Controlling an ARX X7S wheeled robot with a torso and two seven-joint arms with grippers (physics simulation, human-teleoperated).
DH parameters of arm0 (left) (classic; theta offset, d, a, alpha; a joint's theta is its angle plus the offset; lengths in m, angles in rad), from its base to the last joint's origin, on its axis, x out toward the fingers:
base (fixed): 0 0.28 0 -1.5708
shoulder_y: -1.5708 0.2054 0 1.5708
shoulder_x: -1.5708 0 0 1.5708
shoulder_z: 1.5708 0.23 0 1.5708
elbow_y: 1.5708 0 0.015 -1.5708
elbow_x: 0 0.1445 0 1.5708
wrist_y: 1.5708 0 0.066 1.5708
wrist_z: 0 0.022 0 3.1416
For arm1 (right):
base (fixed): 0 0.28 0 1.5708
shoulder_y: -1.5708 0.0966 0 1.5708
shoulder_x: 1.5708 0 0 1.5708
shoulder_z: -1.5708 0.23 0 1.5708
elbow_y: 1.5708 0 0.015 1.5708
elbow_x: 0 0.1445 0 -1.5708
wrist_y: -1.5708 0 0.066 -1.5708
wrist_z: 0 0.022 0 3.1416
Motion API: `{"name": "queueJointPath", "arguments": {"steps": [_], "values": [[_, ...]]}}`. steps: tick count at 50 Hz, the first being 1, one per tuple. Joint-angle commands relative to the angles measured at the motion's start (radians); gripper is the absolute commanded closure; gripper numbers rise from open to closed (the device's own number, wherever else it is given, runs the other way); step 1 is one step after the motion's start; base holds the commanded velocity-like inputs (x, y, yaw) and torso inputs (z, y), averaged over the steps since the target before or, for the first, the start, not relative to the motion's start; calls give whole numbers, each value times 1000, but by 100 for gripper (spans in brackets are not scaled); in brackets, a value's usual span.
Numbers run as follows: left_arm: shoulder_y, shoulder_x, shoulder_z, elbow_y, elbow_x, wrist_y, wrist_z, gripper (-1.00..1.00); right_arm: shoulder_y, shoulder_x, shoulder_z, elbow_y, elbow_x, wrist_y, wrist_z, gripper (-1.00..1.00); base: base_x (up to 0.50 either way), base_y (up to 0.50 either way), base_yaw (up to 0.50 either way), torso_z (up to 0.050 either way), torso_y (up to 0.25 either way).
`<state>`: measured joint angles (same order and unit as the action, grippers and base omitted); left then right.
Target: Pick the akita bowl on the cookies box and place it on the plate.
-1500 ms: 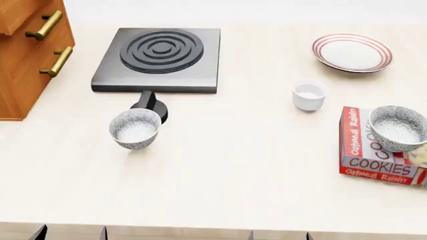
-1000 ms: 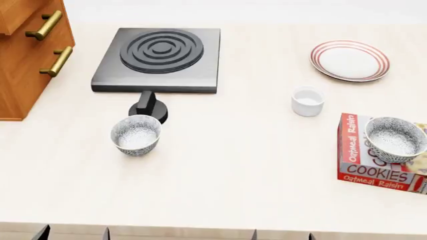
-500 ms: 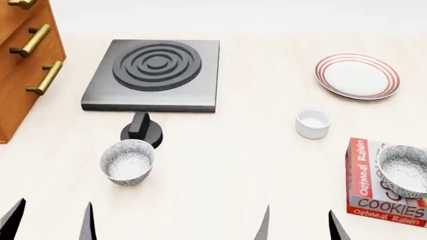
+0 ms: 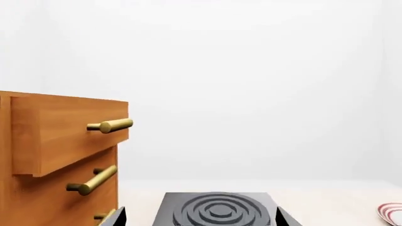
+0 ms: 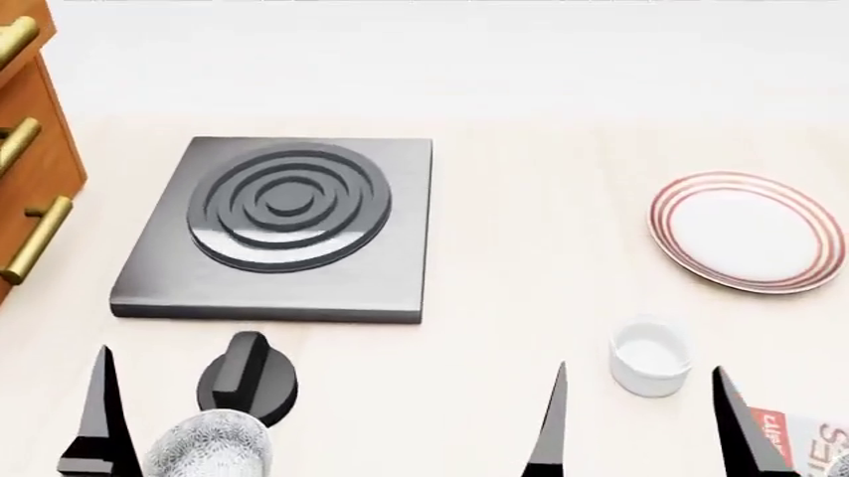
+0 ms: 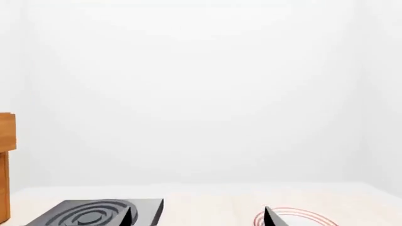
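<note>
A: What does the head view show?
B: A pale table [image 5: 531, 278] with a dark hob [image 5: 282, 229], its knob [image 5: 249, 378] in front, a speckled bowl [image 5: 209, 452] at the near edge, a white cup [image 5: 650, 354], and the plate [image 5: 747, 233] lying flat far right. Only a corner of the cookies box [image 5: 796, 442] shows; the akita bowl on it is out of frame.
A: The tools?
B: Left tool [image 5: 159, 422] and right tool [image 5: 637, 422] each have tips spread apart, holding nothing.
A: Left wrist view?
B: Wooden drawers [image 4: 60, 155], the hob beyond, a sliver of plate.
A: Right wrist view?
B: Hob and plate rim between parted tips
</note>
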<state>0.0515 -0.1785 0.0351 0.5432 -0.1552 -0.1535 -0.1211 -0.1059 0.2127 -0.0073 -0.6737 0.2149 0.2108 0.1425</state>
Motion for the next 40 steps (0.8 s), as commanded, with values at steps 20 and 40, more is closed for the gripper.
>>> {"name": "queueJointPath", "arguments": {"steps": [20,40], "values": [[15,-27,-10,44,-33,10,-21,-100,-44,46,-2,-70,11,-38,13,-100,500,0,0,0,1],[19,-39,-7,38,-46,21,-32,-100,-50,49,5,-46,25,-98,23,-100,297,-61,0,0,0]]}}
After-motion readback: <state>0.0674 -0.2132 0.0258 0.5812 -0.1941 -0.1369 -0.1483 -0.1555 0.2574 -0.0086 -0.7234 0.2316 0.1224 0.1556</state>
